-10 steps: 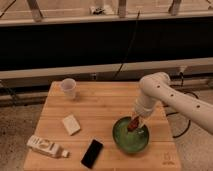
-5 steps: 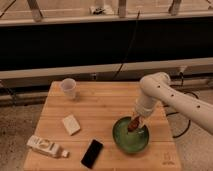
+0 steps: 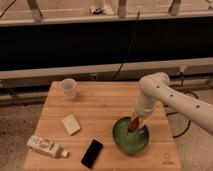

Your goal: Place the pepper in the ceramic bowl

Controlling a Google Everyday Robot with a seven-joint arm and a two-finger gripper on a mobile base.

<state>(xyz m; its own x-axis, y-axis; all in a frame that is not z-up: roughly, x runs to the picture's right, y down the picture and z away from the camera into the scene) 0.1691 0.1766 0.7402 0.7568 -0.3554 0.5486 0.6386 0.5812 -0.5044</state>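
1. We see the gripper (image 3: 134,125) reaching down into the green bowl (image 3: 131,138) at the right front of the wooden table (image 3: 107,115).
2. A reddish-brown thing — probably the pepper (image 3: 133,123) — sits at the gripper's tip, inside the bowl's rim; the fingers are pinching it.
3. A white cup (image 3: 68,88) stands at the back left.
4. A pale sponge (image 3: 70,124) lies left of the bowl — a black phone (image 3: 92,153) and a white bottle (image 3: 47,147) lie along the front edge.
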